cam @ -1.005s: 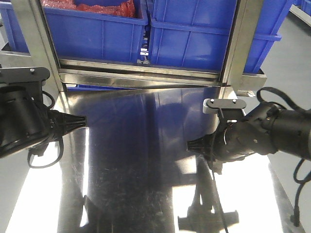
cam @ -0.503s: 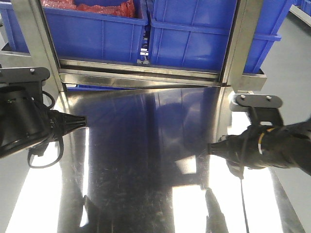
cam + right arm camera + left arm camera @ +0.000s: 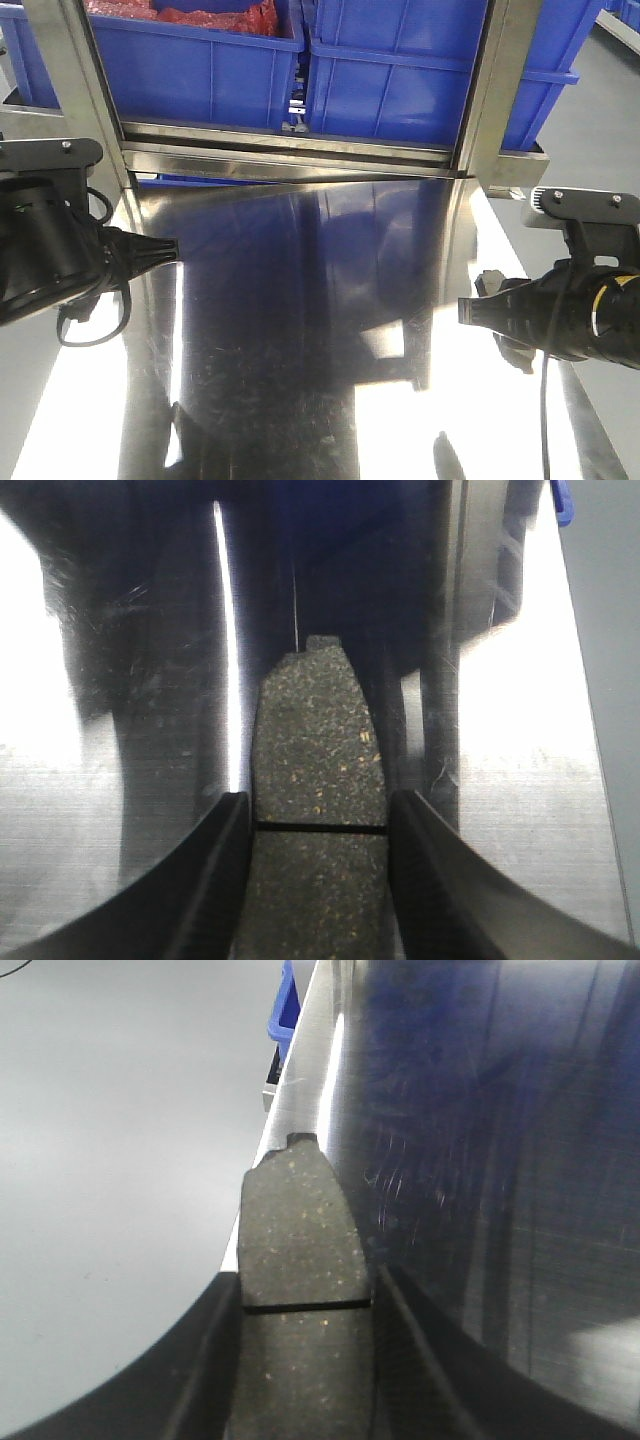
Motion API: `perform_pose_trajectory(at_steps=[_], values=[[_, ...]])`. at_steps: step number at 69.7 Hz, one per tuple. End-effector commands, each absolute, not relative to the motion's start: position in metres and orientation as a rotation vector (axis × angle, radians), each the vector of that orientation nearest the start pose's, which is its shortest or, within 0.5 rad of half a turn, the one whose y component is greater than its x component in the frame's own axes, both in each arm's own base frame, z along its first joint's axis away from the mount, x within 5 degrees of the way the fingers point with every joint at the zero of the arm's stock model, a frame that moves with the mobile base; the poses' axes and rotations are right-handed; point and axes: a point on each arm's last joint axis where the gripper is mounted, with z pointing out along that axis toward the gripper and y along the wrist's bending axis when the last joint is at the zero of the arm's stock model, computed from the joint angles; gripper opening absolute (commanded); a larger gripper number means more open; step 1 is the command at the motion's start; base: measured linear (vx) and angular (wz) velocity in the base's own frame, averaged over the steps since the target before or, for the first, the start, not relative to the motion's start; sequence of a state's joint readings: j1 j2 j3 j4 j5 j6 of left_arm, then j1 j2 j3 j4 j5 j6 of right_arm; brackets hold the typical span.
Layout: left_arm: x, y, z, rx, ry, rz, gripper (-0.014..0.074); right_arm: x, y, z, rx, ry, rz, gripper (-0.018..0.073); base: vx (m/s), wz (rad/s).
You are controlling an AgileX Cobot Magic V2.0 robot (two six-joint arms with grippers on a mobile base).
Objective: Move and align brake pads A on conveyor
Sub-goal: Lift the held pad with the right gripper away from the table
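Note:
Each gripper carries one of the brake pads A; the conveyor is out of view. In the left wrist view a dark grey pad [image 3: 298, 1245] with a thin cross groove sticks forward from my left gripper [image 3: 305, 1295], which is shut on its sides over the left edge of the steel table [image 3: 480, 1160]. The right wrist view shows a speckled pad [image 3: 318, 745] clamped the same way in my right gripper [image 3: 318, 815], well above the table. From the front, the left gripper [image 3: 165, 250] hangs at the table's left side and the right gripper [image 3: 470, 310] at its right edge.
The shiny steel table [image 3: 300, 330] fills the middle. Behind it a steel frame [image 3: 285, 150] holds two blue bins [image 3: 200, 70] [image 3: 400, 80]; the left one contains red material [image 3: 180, 15]. Steel uprights [image 3: 75, 80] [image 3: 490, 90] stand at both back corners. Grey floor [image 3: 600, 110] lies to the right.
My right arm has swung to the right, from near the table's middle to its right edge, keeping its pad. The left arm has not moved.

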State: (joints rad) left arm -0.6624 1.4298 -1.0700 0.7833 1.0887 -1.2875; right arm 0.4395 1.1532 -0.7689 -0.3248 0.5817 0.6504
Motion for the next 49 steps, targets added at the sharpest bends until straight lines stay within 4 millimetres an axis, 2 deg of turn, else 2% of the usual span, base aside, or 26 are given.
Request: perform_pose_trajectory(at_steps=[1,49], values=[[0.2488,-0.1171,0.3157,-0.374,2.293,0.29,0.0153,0.2131,0.0824,0.294,-0.018,2.322,0.193,0.0155,0.0,0.0],[0.2488,-0.1171,0.3157,-0.374,2.293,0.29,0.0153,0.2124,0.0817,0.2932,-0.014,2.335,0.183,0.0155,0.0,0.0]])
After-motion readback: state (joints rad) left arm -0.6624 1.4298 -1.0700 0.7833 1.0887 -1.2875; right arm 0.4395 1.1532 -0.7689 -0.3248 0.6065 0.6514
